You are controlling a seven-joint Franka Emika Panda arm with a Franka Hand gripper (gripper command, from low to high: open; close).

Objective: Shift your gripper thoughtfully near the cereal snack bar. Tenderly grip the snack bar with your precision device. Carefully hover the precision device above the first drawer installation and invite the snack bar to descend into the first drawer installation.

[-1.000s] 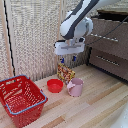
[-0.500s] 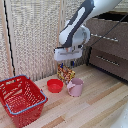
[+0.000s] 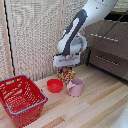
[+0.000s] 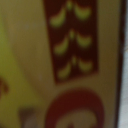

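Observation:
The cereal snack bar [image 3: 65,75] stands upright on the wooden table, a yellow, red and speckled packet between the red bowl and the pink cup. My gripper [image 3: 67,66] is down over its top edge, with the pale block just above the packet. The fingers are too small and blurred to show how they stand. In the wrist view the snack bar [image 4: 70,55] fills the picture, very close and out of focus. The first drawer installation [image 3: 107,31] is the top drawer of the dark chest on the exterior view's right, and it looks closed.
A red bowl [image 3: 54,85] and a pink cup [image 3: 75,87] flank the packet. A red wire basket [image 3: 22,97] sits at the exterior view's left front. A slatted pale wall [image 3: 35,35] runs behind. The lower drawer [image 3: 107,61] has a silver bar handle.
My gripper has come down from above the packet to its top edge. The snack bar, cup, bowl and basket have stayed put.

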